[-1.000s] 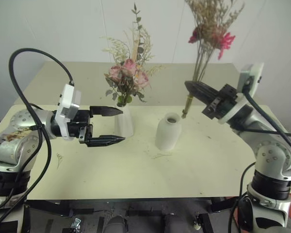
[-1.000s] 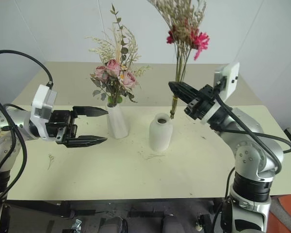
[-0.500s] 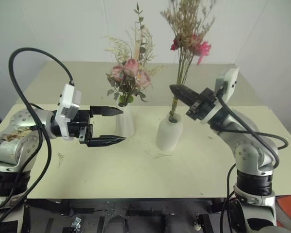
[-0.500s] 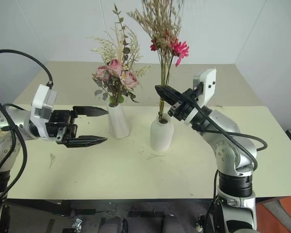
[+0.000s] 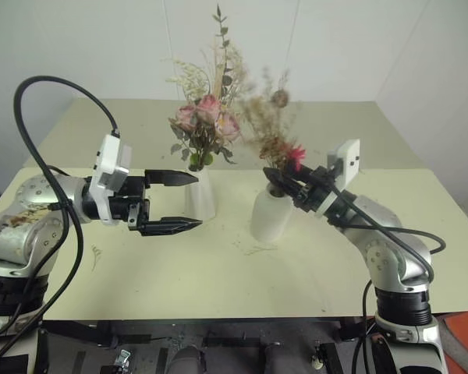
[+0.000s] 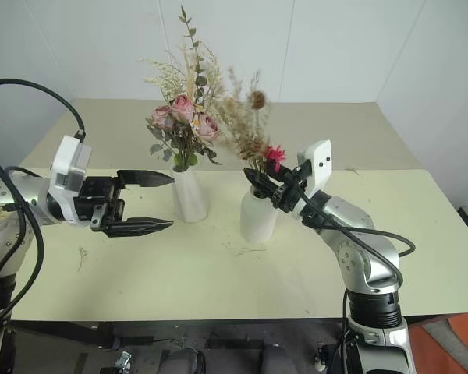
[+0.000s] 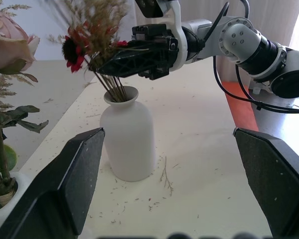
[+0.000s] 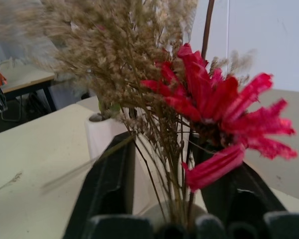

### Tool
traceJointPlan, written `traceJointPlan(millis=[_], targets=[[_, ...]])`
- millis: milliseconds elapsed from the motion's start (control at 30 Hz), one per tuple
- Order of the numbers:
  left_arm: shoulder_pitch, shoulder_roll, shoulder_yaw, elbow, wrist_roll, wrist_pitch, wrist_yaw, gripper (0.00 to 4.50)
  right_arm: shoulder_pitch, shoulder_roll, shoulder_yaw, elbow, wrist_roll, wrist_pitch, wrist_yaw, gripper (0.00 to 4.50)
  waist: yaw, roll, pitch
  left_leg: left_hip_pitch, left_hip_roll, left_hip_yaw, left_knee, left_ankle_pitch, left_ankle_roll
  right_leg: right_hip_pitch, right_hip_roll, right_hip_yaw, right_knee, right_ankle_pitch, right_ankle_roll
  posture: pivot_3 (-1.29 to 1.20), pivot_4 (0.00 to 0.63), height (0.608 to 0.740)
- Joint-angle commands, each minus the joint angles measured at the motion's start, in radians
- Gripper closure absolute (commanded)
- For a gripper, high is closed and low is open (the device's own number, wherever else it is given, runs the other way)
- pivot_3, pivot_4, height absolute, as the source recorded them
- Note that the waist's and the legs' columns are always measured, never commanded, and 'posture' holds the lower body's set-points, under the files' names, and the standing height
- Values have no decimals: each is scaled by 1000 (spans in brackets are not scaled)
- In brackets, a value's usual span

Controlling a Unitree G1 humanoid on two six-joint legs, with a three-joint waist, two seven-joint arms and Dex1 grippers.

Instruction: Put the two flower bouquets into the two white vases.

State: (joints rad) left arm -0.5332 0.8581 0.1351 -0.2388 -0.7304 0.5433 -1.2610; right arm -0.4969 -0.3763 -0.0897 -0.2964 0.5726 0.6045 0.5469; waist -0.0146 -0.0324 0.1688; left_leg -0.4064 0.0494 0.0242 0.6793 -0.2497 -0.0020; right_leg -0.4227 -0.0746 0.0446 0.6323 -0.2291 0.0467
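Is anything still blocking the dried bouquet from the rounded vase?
Nothing visible does. The dried bouquet already has its stems inside the mouth of the rounded vase, with the right gripper around them just above the rim.

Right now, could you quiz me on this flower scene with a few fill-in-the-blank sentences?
1. The pale pink roses stand in the ____ white vase.
2. The dried sprigs with the pink daisy have their stems in the ____ white vase.
3. The right gripper has its fingers on either side of the sprigs' ____.
4. The left gripper holds ____.

Missing words: tall; short; stems; nothing
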Motion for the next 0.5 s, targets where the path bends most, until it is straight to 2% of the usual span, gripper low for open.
traceJointPlan(millis=[33,100,133,500], targets=[[-2,15,30,-29,-12,-8,0,0,11,-42,-14,-61,-14,-20,6,876,2,0,0,0,0,0,0,0,0,0,0,0,0,0,0,0,150,740],[-1,12,29,-29,-10,-12,1,0,33,-92,-15,-82,-15,-5,34,182,2,0,0,0,0,0,0,0,0,0,0,0,0,0,0,0,150,740],[0,9,28,-30,-10,-13,3,0,47,-121,-20,-94,-12,5,47,9,3,0,0,0,0,0,0,0,0,0,0,0,0,0,0,0,150,740],[46,9,49,-47,-13,-15,25,0,198,-424,-171,-149,38,51,204,9,1,0,0,1,0,0,0,0,0,1,0,0,0,0,0,0,150,740]])
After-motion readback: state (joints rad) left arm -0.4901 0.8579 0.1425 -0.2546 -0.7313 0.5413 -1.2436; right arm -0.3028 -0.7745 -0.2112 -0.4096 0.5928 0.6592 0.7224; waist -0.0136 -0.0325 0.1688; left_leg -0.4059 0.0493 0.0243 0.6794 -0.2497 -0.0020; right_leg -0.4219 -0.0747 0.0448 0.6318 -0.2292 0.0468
